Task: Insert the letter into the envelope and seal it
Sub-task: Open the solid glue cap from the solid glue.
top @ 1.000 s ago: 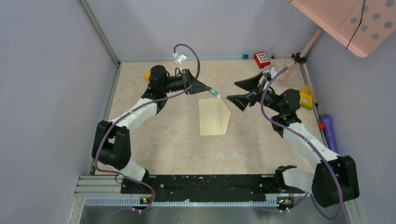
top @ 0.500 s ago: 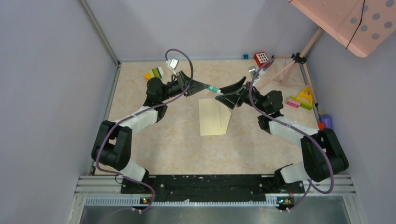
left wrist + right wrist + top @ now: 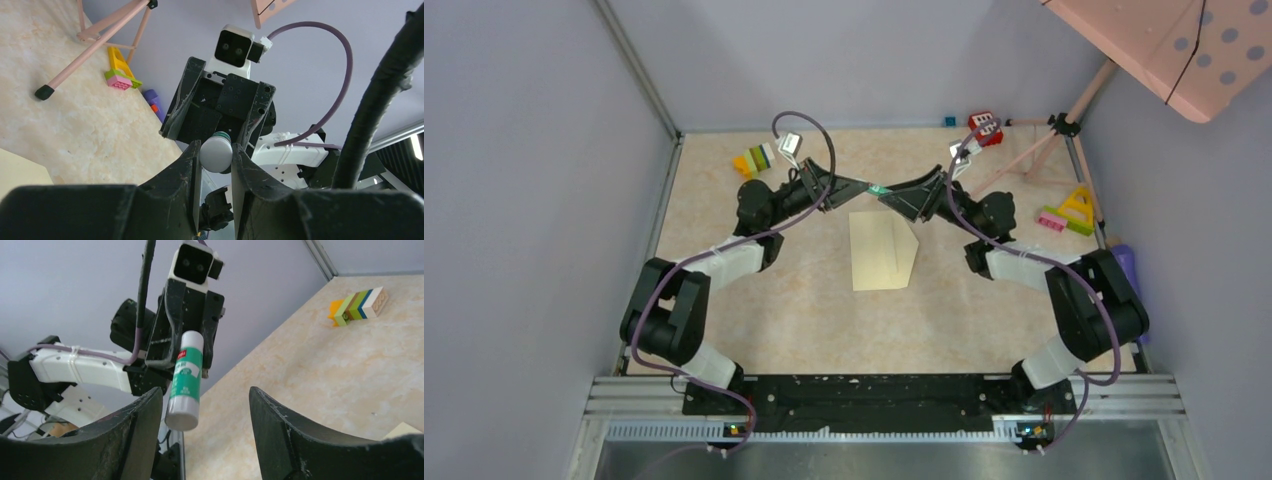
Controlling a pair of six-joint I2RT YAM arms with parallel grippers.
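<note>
Top external view: the envelope lies flap-open; left gripper pinches a glue stick, right gripper gapes empty around its tip. Gluing and sealing likely remain.

Envelope lies mid-table, w/ glue stick just behind it in left gripper, right gripper around stick's tip; block stack behind-left of envelope, tripod & toy pieces behind-right.

Matt paper envelope, glossy plastic glue stick
</note>
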